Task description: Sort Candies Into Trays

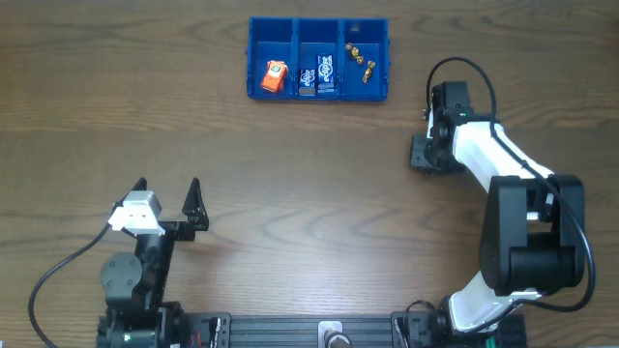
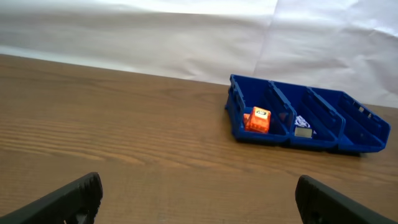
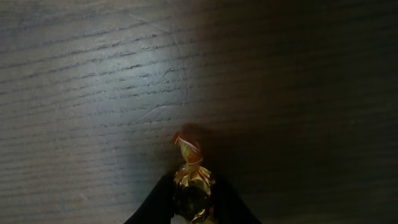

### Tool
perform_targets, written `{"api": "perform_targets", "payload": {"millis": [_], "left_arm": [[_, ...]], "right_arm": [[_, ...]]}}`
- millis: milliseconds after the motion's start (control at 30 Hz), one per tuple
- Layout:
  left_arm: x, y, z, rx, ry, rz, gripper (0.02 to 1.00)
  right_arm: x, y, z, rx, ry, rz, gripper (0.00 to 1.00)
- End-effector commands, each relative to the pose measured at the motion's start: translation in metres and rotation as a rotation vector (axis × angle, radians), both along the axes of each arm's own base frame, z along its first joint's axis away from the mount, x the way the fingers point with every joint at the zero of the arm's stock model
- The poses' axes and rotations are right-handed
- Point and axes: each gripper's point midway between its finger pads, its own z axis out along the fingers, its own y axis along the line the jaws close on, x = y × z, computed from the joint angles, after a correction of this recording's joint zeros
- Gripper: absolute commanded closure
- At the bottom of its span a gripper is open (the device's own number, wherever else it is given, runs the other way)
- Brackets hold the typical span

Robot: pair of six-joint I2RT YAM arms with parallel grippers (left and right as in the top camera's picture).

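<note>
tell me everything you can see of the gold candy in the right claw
The gold candy is a small sweet in shiny, crinkled gold foil, with one twisted end fanning out to a reddish tip. It sits clamped between the two dark fingers of the right claw, twisted end pointing away from the claw. It hangs close over the wood table, in the claw's shadow; whether it touches the table cannot be told.
</note>
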Motion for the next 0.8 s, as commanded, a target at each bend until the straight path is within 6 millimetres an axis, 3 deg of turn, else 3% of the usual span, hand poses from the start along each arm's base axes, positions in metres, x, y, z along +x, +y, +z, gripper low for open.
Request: {"api": "perform_targets", "payload": {"millis": [33,167,300,433,500,633,800], "left_arm": [[-0.001,-0.003,-0.016,-0.007,0.046,-0.02,0.02],[-0.001,-0.003,-0.016,-0.007,0.046,-0.02,0.023],[-0.001,-0.003,-0.016,-0.007,0.046,-0.02,0.023],[-0.001,-0.003,-0.016,-0.007,0.046,-0.019,0.02],[-0.001,-0.003,-0.016,-0.007,0.046,-0.02,0.02],[-0.001,-0.003,-0.016,-0.007,0.046,-0.019,0.023],[-0.001,-0.003,-0.016,-0.007,0.046,-0.019,0.02]], "right_arm": [[-0.002,0.016,0.016,0.004,-0.017,0.041,0.884],[0.004,0.051,0.084,0.036,-0.184,0.08,0.895],[0.01,0.09,0.167,0.083,-0.404,0.155,0.895],[0.03,0.11,0.235,0.086,-0.533,0.176,0.901],[0.05,0.115,0.253,0.071,-0.561,0.171,0.901],[0.093,0.125,0.262,0.042,-0.572,0.156,0.901],[0.154,0.145,0.23,0.03,-0.53,0.155,0.901]]}}
